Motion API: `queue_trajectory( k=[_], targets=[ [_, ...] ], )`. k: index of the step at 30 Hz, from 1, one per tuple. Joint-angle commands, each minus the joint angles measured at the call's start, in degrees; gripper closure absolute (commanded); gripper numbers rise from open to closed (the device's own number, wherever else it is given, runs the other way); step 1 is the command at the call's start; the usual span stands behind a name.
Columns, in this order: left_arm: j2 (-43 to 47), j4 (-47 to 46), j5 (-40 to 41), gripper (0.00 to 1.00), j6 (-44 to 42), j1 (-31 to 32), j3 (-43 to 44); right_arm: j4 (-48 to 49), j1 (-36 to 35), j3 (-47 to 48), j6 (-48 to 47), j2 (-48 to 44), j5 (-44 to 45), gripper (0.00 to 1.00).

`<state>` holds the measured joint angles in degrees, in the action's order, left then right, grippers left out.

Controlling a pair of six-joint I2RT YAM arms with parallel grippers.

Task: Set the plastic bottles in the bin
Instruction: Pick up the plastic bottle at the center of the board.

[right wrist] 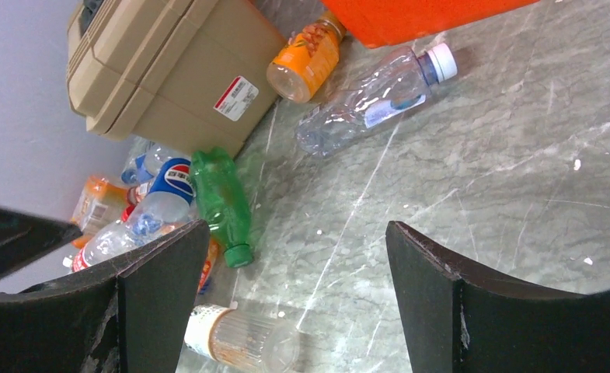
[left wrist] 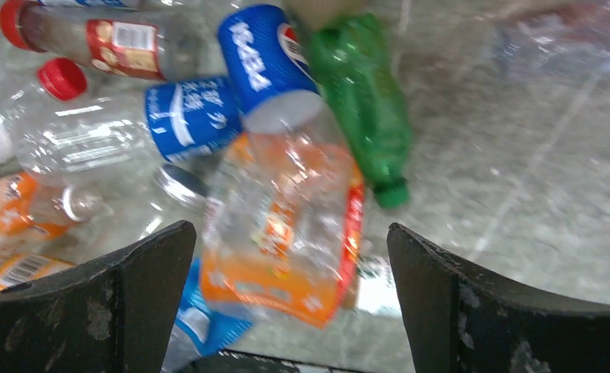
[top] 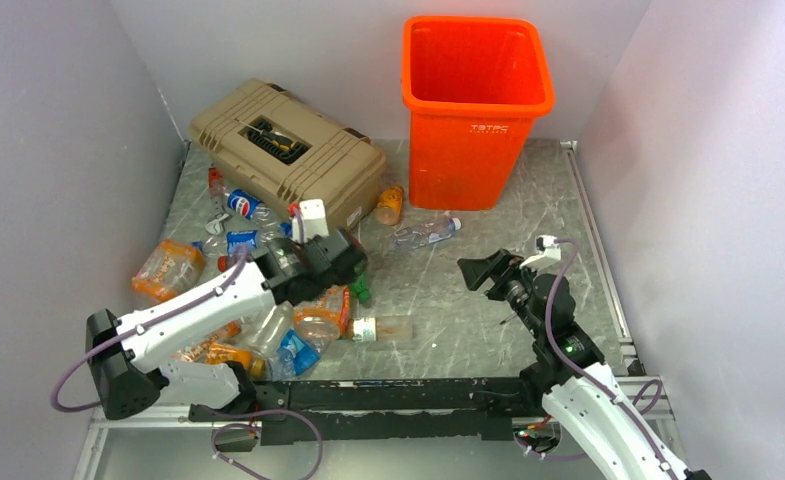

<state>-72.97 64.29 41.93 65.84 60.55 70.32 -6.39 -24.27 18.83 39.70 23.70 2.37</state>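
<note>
At the far edge of the table (top: 488, 330) stands the bin (top: 478, 110), upright and orange. Its inside shows bare orange walls, and its floor is out of sight. To its left lies the tan toolbox (top: 288, 150) with its lid shut and a dark handle set in the top.

Most plastic bottles lie in a heap (top: 258, 310) on the table's left side, in front of the toolbox and well apart from the bin. An orange juice bottle (top: 390, 205) rests between toolbox and bin. A clear bottle (top: 425, 233) with a white cap lies just in front of the bin. A stubby bottle (top: 380, 327) lies near the front edge, against the heap's right side.

The left gripper (left wrist: 290, 237) hangs over the heap with its jaws spread wide. A crushed orange-labelled bottle (left wrist: 278, 186) lies between them, ungripped, with a green bottle (left wrist: 360, 101) and a Pepsi bottle (left wrist: 266, 66) just beyond. The right gripper (right wrist: 294, 229) is also spread, holding nothing, above bare table.
</note>
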Motion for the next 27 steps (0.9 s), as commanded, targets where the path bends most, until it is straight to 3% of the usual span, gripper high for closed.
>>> queue_trajectory(
  k=[1, 5, 14, 27],
  targets=[
    [4.7, -10.1, -10.6, 0.0, -22.0, -14.9, -4.9, 4.0, -0.2, -0.1, 0.7, 1.3, -1.7, 0.12],
    [3.9, -14.8, -18.8, 0.0, -23.5, -23.4, -5.4, 4.8, -0.2, 0.0, 0.6, 2.6, -2.1, 0.12],
    [-4.1, -20.6, -20.0, 0.01, -20.1, -24.4, -3.3, 6.0, -0.2, 1.1, -0.4, 5.3, -2.1, 0.12],
    [-10.5, -24.5, -20.5, 0.02, -17.7, -24.4, -8.9, 6.1, -0.2, 1.3, -1.2, 6.5, -2.1, 0.12]
  ],
)
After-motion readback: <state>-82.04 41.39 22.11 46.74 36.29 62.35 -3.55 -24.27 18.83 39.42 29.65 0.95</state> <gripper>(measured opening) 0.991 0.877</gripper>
